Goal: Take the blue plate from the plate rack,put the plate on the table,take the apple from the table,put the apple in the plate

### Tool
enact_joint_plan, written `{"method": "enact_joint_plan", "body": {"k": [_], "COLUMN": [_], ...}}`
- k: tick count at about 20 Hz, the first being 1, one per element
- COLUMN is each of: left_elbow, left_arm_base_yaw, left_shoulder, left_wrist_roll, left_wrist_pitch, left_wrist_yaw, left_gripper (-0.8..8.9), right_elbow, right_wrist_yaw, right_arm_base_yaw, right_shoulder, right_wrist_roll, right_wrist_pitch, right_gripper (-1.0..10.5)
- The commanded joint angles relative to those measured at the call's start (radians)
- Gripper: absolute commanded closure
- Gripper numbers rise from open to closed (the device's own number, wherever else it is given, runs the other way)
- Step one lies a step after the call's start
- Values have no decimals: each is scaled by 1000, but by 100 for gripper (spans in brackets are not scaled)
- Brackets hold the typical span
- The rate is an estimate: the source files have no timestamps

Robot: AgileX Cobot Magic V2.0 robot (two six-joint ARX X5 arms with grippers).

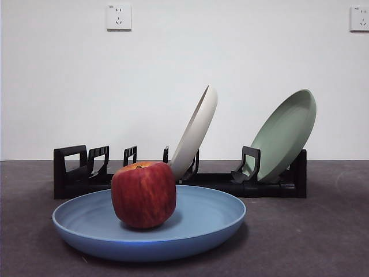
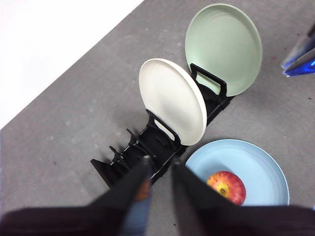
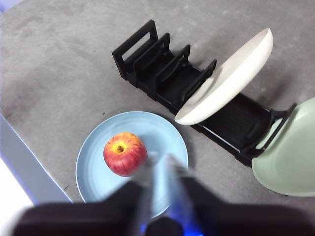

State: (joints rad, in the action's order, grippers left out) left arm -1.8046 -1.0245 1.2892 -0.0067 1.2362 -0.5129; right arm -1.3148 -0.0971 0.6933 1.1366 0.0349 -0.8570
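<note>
The blue plate (image 1: 196, 228) is lying nearest the front camera, flat on the dark tabletop (image 1: 323, 231) just ahead of the plate rack (image 1: 75, 173), and it is carrying the apple (image 1: 143, 194) toward one side of its well, stem up. Behind it the long rack is running across the view, holding a cream-white plate (image 1: 196, 131) leaning in a middle slot and a sage-green plate (image 1: 285, 134) leaning at the far end; the slots by the boxy handle are standing empty.

Both arms are hanging high above the scene. The right gripper (image 3: 160, 164) is hovering almost directly over the blue plate, with the apple just beside its tips; its jaws are sitting close together with a thin gap, pinching nothing. The left gripper (image 2: 160, 164) is hanging over the handle end of the rack, its jaws slightly parted and empty, with the plate and apple off to one side. So the right arm is the nearer one. By my reading, both placements are looking finished, with nothing left to grasp.
</note>
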Motion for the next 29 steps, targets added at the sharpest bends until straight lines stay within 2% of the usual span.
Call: {"method": "enact_joint_plan", "body": {"k": [1,5,8,11,16,20,29], "left_elbow": [5,47,197,476,999,1262,1308], "left_arm_base_yaw": [13,12,12,12,12,11,12], "left_shoulder": [-3,-23,-84,-209,-465,-594,-631], "left_wrist_roll": [11,7,-13,-35,-132,-197,-209], "left_wrist_pitch": [-12,-39,-126,-297,-673,-813,-843], "left_wrist_yaw": [-1,-1,-1,-10,-10,-30,-33], "left_gripper": [822,822,822,822,822,822,817], "right_elbow": [2,84,223,412,695,836,859], "right_wrist_yaw": [-2,-9,-8,-8,0,17,27], "right_arm_base_yaw": [-1,-1,-1,-1,0,0,1], "right_shoulder": [1,-32,-95,-204,-408,-542,-583], "right_wrist_roll": [8,4,-37,-81,-161,-174,-184], "right_wrist_pitch": [12,69,155,271,472,521,510], "right_gripper": [962,962,962,962,962,962,946]}}
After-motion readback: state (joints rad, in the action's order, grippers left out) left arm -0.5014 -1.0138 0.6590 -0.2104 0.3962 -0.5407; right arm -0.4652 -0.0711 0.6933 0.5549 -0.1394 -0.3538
